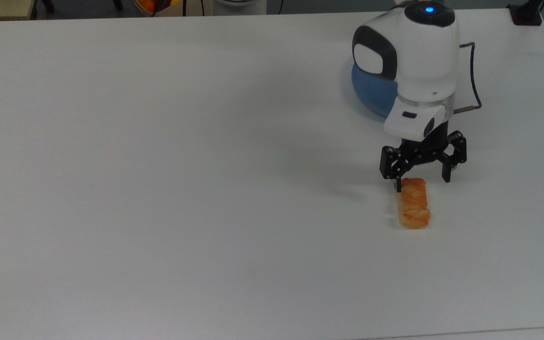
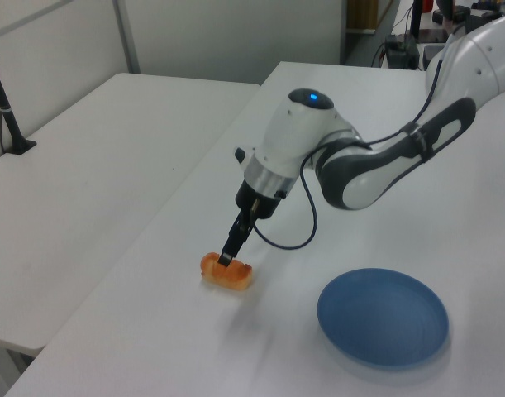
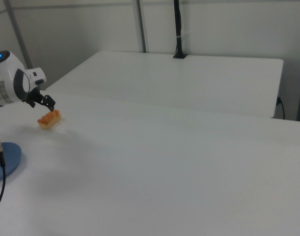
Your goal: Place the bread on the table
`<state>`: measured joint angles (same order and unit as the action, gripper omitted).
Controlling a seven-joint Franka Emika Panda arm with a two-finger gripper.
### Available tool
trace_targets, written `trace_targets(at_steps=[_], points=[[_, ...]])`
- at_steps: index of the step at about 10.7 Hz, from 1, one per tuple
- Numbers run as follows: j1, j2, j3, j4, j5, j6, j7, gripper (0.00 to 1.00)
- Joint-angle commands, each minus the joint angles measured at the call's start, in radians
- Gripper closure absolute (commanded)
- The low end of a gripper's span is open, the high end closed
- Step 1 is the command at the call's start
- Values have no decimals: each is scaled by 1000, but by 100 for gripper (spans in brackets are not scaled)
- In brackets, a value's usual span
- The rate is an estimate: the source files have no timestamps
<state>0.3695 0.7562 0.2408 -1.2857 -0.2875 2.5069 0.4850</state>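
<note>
**Bread down on desk, end effector spread above it**

White desk (image 1: 158,189) carries everything. Robot arm (image 2: 376,161) reaches in w/ its wrist over the blue plate (image 2: 383,316); in the top view the plate is partly hidden behind the wrist. End effector (image 1: 422,178) has fingers wide apart, holding nothing, just above one end of the bread (image 1: 413,203). Bread lies flat on the desk, off the plate, near it, long axis pointing away from the end effector in the top view.
</note>
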Motion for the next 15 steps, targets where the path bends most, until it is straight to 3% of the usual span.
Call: trace_targets(at_steps=[1, 3, 7, 10, 12, 15], points=[[-27, -206, -18, -142, 33, -196, 32, 0], [-56, -357, -18, -229, 137, -320, 32, 0], [-135, -634, -24, -293, 255, -731, 35, 0], [-138, -782, -113, -302, 307, -946, 26, 0], [-141, -857, -191, -337, 346, -985, 12, 0], [-150, -853, -270, -333, 350, -1037, -77, 0]])
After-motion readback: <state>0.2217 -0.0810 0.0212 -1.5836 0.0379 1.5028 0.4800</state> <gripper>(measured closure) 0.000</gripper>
